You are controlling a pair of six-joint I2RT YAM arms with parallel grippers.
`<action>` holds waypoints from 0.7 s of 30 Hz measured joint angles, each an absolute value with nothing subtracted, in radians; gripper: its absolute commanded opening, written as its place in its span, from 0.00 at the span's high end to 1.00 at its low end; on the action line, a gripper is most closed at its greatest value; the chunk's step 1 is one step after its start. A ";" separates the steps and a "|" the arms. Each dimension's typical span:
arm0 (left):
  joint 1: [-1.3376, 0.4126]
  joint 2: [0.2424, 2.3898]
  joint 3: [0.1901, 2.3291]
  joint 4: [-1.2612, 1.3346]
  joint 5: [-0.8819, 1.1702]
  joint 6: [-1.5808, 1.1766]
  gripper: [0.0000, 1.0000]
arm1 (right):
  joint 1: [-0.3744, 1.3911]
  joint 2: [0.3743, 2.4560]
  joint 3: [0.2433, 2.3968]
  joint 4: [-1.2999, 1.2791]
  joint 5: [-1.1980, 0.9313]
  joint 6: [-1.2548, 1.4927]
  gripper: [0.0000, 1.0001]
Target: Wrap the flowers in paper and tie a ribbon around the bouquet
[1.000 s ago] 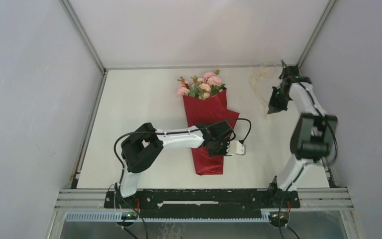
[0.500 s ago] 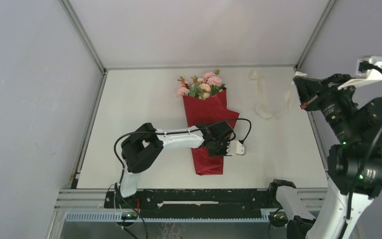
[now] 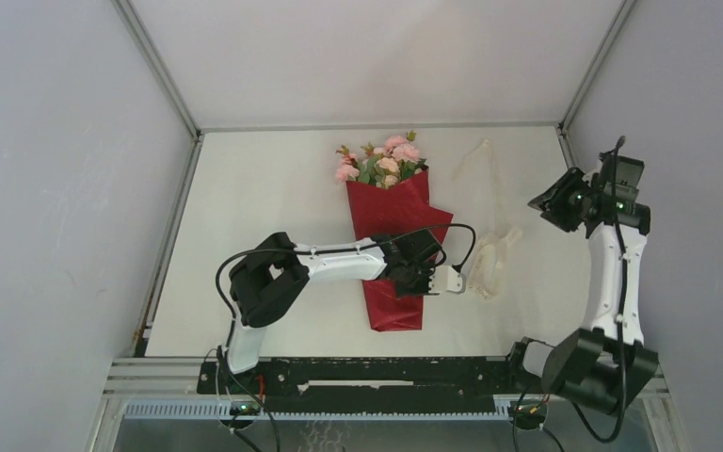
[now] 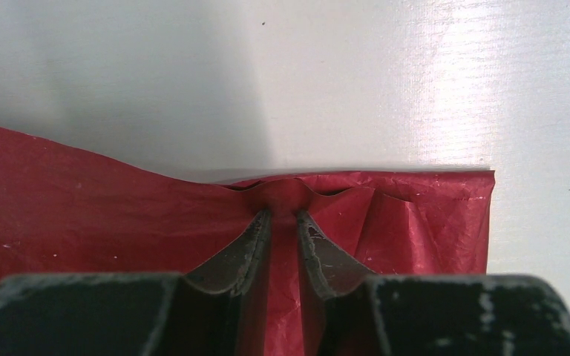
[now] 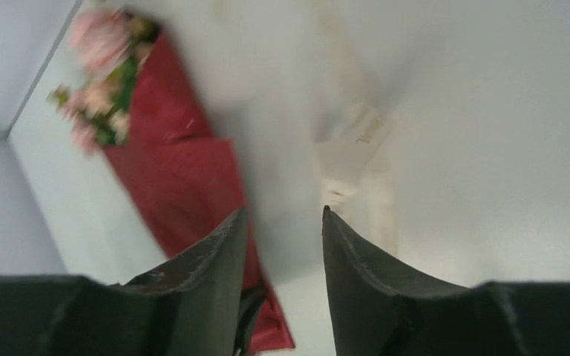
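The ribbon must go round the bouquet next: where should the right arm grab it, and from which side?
Probably the bunched heap of the ribbon, from above and the right: it looks raised there, while its far tail lies flat, and the bouquet and left gripper crowd its left.

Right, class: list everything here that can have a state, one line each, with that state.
flowers: wrapped, blooms poking out of the far end.
paper: rolled round the flowers, lying flat.
ribbon: lying loose beside the paper, untied, unheld.
left gripper: shut on a fold of paper.
right gripper: open, empty.
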State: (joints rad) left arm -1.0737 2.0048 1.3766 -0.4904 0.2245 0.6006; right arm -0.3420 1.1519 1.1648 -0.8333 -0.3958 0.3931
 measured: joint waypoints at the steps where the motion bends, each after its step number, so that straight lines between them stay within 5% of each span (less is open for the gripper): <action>1: -1.074 2.005 1.377 -0.490 0.224 0.601 0.76 | -0.371 1.182 1.166 -0.828 -0.369 0.392 0.47; 5: -1.074 2.005 1.377 -0.490 0.224 0.601 0.75 | -0.362 1.290 1.176 -0.836 -0.221 0.388 0.45; 13: -1.074 2.006 1.378 -0.492 0.224 0.601 0.75 | 0.162 1.250 0.988 -0.854 -0.088 0.442 0.45; 21: -1.074 2.006 1.378 -0.492 0.223 0.601 0.75 | 0.189 1.367 0.802 -0.779 -0.075 0.530 0.55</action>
State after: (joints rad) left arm -1.0740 2.0064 1.3785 -0.4915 0.2234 0.6010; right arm 0.1890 1.3666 0.8024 -0.7792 -0.0746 0.5297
